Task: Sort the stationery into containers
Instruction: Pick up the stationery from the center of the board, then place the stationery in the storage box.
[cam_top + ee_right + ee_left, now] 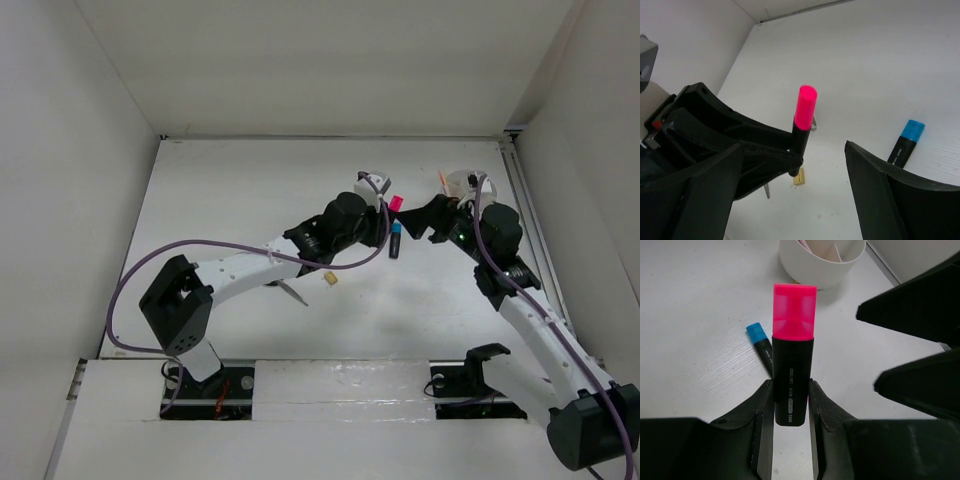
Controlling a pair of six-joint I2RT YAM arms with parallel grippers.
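My left gripper (790, 405) is shut on the black body of the pink-capped marker (792, 365), which it holds off the table with the cap pointing away. In the top view this gripper (386, 213) and the pink-capped marker (395, 203) sit mid-table. My right gripper (412, 222) faces them from the right, open. Its fingers (700, 195) stand wide just short of the pink-capped marker (804, 112) without touching it. The blue-capped marker (395, 240) lies on the table just below. A white cup (822, 262) holding thin pens stands beyond.
A tiny tan piece (329, 279) lies under the left forearm, and a scissors blade (293, 292) pokes out beside it. White walls enclose the table on three sides. The white cup (465, 185) stands close behind the right wrist.
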